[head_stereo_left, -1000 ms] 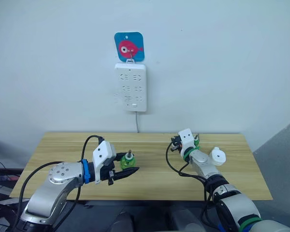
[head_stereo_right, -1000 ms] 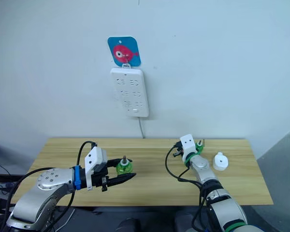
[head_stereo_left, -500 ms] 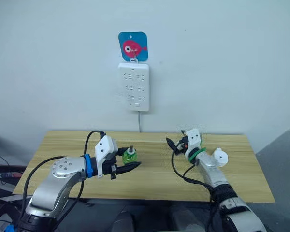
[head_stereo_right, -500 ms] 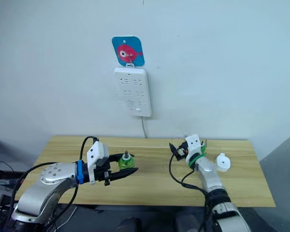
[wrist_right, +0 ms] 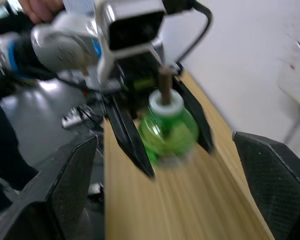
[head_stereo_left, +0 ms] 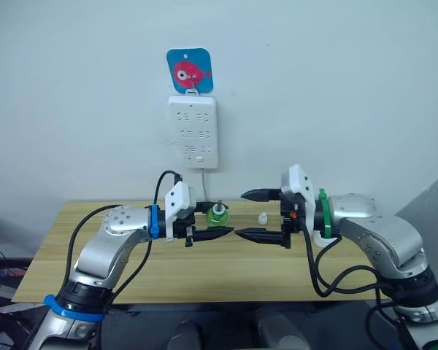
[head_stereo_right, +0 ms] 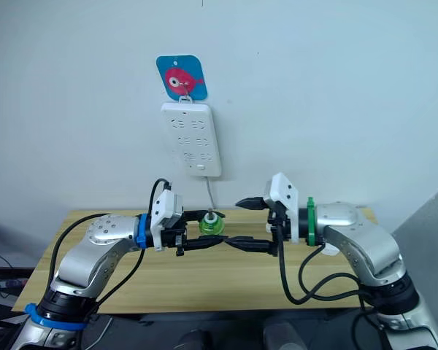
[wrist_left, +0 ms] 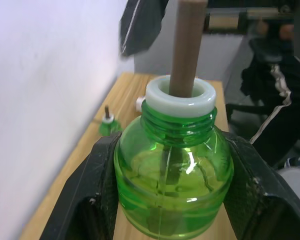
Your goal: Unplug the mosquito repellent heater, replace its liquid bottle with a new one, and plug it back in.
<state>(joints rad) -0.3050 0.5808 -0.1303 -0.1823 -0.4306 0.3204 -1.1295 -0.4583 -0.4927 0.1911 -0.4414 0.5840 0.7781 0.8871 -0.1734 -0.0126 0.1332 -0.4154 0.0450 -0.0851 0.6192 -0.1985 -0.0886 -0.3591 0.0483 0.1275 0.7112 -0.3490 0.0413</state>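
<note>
Two silver-grey metal arms carried black cables looping along their lengths. The left arm (head_stereo_left: pixel 113 237) wore blue bands, the right arm (head_stereo_left: pixel 369 233) green ones — each ended in a white wrist block and black tapered fingers.

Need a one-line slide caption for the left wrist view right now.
Left hand clamps a green wick bottle above the wooden table.

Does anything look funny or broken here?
Nothing looks broken or spilled. The odd bit: the green bottle clamped in the left gripper has no cap, so its brown wick pokes out bare. A small white cap sits loose on the table. The right gripper is open.
</note>
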